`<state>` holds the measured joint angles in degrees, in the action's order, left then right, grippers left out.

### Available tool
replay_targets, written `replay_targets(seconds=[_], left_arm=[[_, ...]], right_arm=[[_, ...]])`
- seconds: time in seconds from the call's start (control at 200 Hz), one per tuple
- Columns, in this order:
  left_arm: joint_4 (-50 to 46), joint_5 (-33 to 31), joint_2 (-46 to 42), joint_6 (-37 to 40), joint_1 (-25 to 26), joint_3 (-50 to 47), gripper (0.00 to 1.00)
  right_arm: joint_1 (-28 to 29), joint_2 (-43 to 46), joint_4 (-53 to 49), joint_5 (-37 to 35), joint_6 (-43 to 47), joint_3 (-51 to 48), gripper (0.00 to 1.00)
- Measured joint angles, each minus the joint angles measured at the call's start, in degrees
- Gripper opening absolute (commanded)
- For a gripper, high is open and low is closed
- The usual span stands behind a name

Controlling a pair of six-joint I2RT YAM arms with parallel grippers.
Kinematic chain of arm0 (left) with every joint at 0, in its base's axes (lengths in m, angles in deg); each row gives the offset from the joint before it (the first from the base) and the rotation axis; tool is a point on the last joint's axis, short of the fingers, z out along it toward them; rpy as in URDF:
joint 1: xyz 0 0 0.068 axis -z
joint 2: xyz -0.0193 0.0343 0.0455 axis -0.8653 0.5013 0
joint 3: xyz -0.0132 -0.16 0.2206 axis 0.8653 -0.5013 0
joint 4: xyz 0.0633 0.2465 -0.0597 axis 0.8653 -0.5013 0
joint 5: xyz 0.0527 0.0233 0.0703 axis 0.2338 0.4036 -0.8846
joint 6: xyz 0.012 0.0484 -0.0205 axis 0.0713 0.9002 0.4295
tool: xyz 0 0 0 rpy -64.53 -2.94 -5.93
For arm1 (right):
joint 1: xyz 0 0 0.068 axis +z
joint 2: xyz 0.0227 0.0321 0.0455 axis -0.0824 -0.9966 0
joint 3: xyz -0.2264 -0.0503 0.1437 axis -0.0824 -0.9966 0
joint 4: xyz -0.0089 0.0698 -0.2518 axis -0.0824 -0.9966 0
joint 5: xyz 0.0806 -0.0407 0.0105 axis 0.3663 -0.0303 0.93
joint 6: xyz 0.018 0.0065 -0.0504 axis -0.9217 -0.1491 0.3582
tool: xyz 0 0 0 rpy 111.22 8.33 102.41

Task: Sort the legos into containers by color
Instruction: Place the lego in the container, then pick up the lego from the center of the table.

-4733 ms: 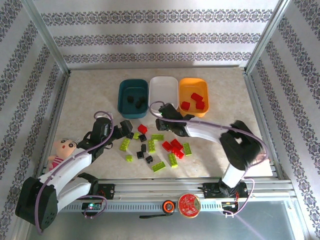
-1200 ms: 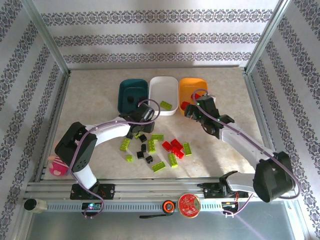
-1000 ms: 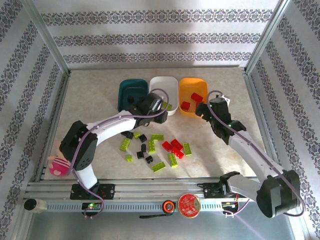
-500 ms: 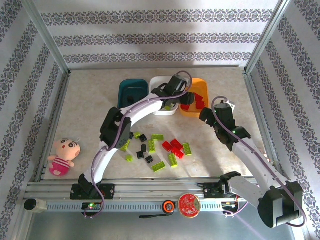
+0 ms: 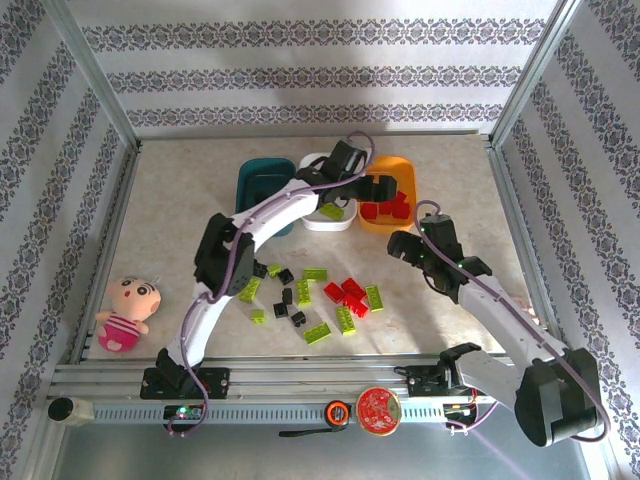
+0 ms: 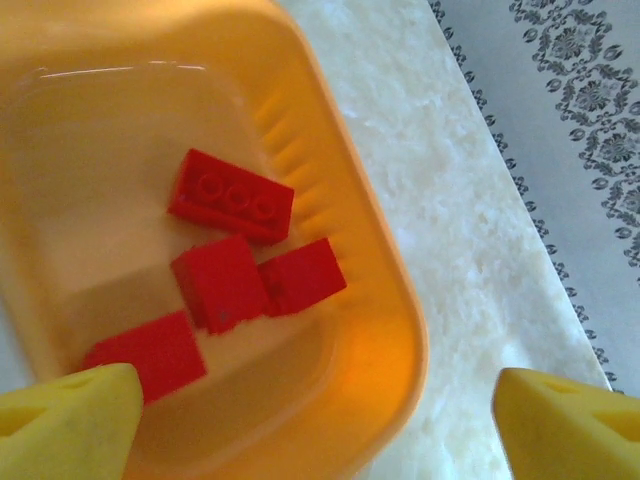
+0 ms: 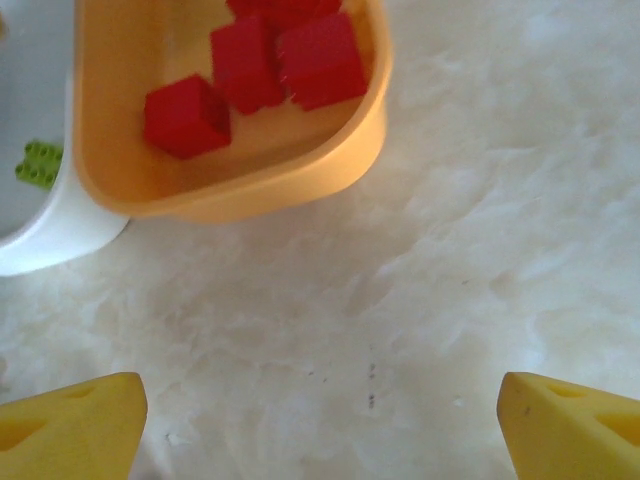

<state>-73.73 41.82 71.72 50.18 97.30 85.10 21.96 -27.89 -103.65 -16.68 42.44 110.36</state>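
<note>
Four red bricks (image 6: 220, 280) sit in the orange tray (image 6: 400, 340), left gripper (image 5: 378, 189) and right gripper (image 5: 398, 245) both gape empty, and most legos (image 5: 345, 292) lie unsorted on the worktop (image 5: 180, 200) beside it.

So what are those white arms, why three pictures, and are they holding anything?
Those are two robot arms at the near edge of a table, each ending in a two-finger gripper. The wide picture is taken from above and behind them; the other two come from cameras on the wrists, so the yellow wedges in their corners are fingertips. On the table stand a teal tray, a white tray and an orange tray, with loose bricks in red, green and black nearer the arms and a doll at the left. The left gripper hovers over the orange tray, where four red bricks lie; the right gripper is over bare table. Both are open, holding nothing.
</note>
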Motion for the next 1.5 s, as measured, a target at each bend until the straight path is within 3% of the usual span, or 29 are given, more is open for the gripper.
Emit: replay_targets(seconds=[0.29, 0.56, 0.82, 1.059, 1.254, 1.499], left_arm=[[16.72, -2.84, -31.15, -6.38, -5.35, -41.46, 0.99], [15.15, -12.04, -52.28, -7.96, -5.99, -67.67, 0.99], [7.32, -23.56, -70.77, -7.96, -6.03, -75.36, 1.0], [0.85, -29.75, -76.81, -8.22, -7.04, -78.55, 1.0], [-1.42, -30.77, -78.66, -9.16, -10.91, -79.01, 1.0], [-1.55, -27.71, -78.64, -10.34, -14.78, -81.18, 1.0]], right_arm=[[9.49, -10.08, 0.35, 6.32, 5.01, 3.45, 0.85], [18.82, -22.67, -0.07, 13.07, 12.41, 13.57, 0.82], [23.91, -32.59, -2.75, 13.2, 17.55, 21.38, 0.76], [25.83, -39.39, -7.37, 7.93, 23.23, 27.21, 0.79], [28.06, -42.93, -9.88, 4.09, 27.45, 30.51, 0.78], [30.21, -47.34, -11.02, 0.94, 31.89, 34.29, 0.75]])
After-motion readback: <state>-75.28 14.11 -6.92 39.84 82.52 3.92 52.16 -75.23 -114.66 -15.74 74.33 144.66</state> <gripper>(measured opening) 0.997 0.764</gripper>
